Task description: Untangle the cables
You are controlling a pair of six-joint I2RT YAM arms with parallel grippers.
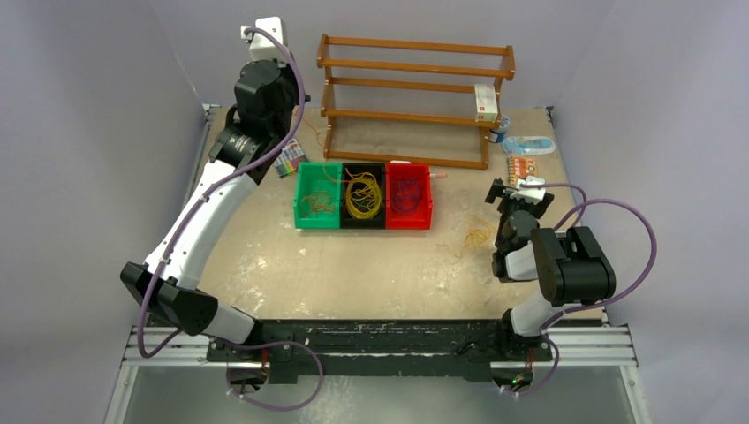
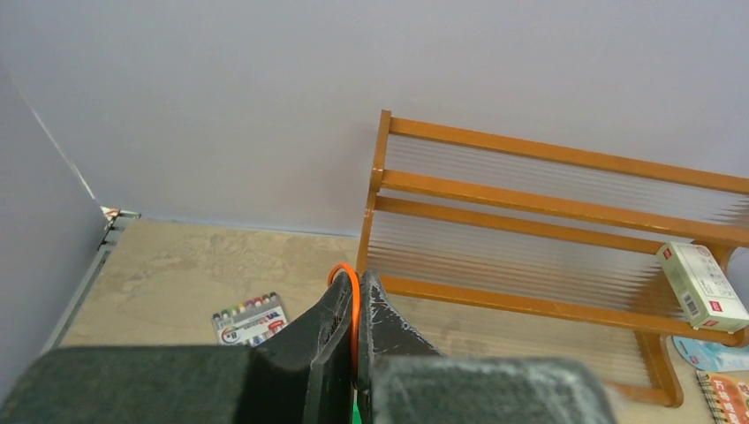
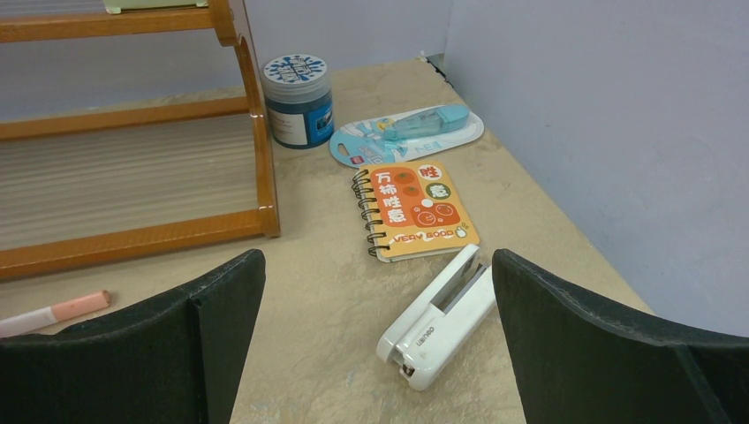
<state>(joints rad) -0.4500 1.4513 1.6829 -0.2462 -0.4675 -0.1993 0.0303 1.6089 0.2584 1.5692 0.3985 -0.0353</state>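
Note:
The cables lie sorted in three bins: orange strands in the green bin point(image 1: 306, 214), yellow loops point(image 1: 363, 194) in the black bin, dark purple loops point(image 1: 407, 196) in the red bin. A small loose tangle of yellow and orange cables point(image 1: 475, 238) rests on the table left of my right arm. My left gripper point(image 2: 362, 278) is raised near the far left corner, shut on one thin orange cable loop point(image 2: 346, 270) that arches over the fingertips. My right gripper point(image 3: 378, 265) stands wide open and empty above a white stapler point(image 3: 439, 322).
A wooden shelf rack point(image 1: 411, 97) with a small box point(image 1: 485, 102) stands at the back. A marker pack point(image 2: 251, 318) lies at the far left. Notebook point(image 3: 422, 210), blue jar point(image 3: 298, 100) and correction tape point(image 3: 406, 132) lie near the right wall, a pink marker just right of the red bin.

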